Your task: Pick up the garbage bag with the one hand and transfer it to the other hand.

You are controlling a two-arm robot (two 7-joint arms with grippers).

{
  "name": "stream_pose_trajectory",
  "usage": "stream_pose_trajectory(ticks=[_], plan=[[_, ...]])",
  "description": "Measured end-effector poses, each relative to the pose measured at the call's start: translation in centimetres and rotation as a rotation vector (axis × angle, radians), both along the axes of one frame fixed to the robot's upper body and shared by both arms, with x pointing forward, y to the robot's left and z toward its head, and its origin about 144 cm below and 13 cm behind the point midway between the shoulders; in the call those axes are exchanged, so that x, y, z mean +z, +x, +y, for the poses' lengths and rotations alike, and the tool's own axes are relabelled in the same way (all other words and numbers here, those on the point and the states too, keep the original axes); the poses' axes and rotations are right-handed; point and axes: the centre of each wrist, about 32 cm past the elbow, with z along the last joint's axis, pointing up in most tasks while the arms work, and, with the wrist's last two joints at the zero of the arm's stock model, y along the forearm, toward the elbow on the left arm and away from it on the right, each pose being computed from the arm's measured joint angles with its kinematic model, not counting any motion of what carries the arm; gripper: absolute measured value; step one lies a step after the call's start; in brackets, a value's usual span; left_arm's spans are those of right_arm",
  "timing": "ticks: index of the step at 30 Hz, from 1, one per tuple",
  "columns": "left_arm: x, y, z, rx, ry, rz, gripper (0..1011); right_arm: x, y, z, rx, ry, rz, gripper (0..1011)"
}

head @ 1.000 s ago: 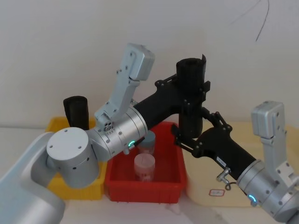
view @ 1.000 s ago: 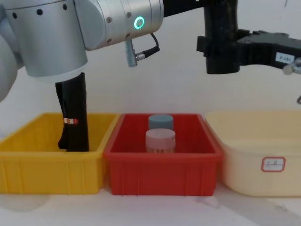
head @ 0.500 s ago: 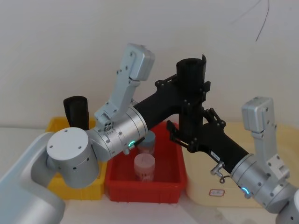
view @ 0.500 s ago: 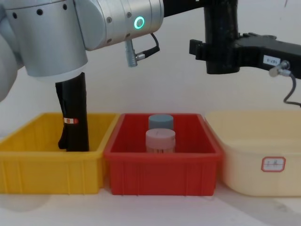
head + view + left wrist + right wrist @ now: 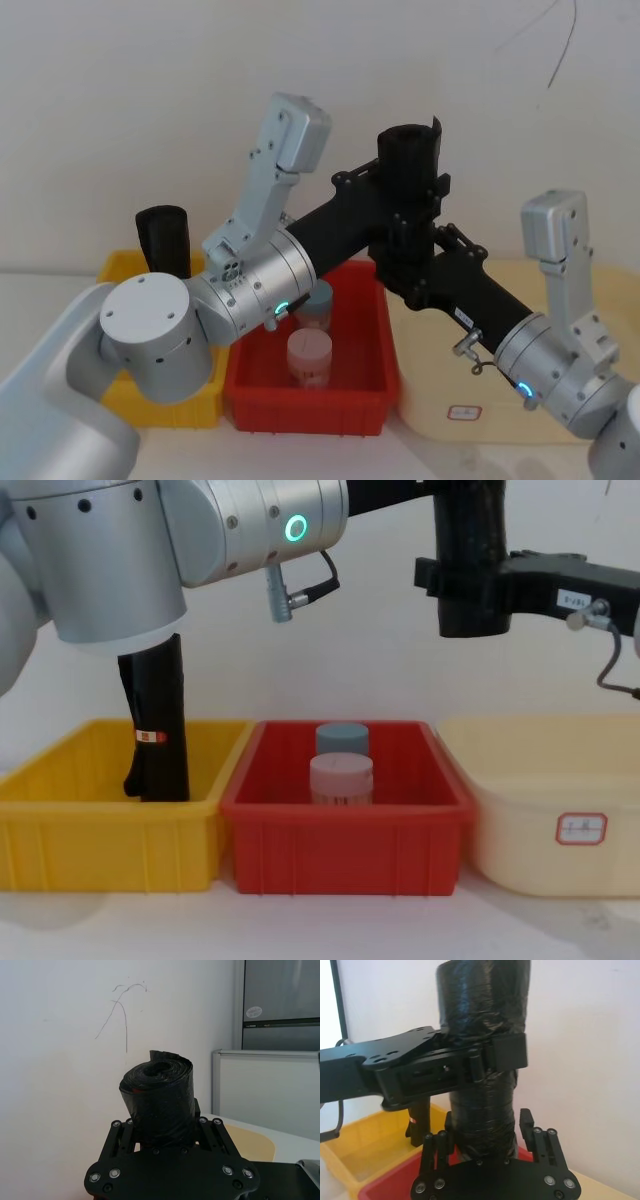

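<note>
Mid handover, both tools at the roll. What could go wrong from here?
1. The left tool holds the garbage bag high above where the red bin meets the cream tub. I cannot tell whether the right tool, around its lower end, has clamped. An early release would likely drop it.
2. The right tool sits low on the upright bag, so it may tip once carried alone.

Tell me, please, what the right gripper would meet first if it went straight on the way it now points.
The garbage bag: held upright by the left gripper, the roll's lower part stands directly before the right gripper, very close, though exact contact is unclear.
</note>
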Motion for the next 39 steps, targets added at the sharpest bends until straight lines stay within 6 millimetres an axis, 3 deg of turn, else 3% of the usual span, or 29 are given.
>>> stream_pose_trajectory(ticks=[2,10,18,29,34,39], plan=[[0.0,0.0,0.0,0.000,0.000,0.000,498,0.1,0.1,-0.1,-0.003,0.006,0.005,714],[0.0,0.0,0.0,0.000,0.000,0.000,498,0.4,0.3,-0.3,-0.010,0.023,0.019,521],[0.0,0.0,0.0,0.000,-0.001,0.000,523,0.7,0.2,-0.4,-0.015,0.031,0.024,512],[0.0,0.0,0.0,0.000,0.000,0.000,869,1.3,-0.2,-0.7,-0.015,0.045,0.014,507],[0.0,0.0,0.0,0.000,0.000,0.000,979,1.5,-0.4,-0.8,-0.013,0.054,0.010,509],[0.0,0.0,0.0,0.000,0.000,0.000,1001,1.6,-0.5,-1.0,-0.017,0.062,0.005,509]])
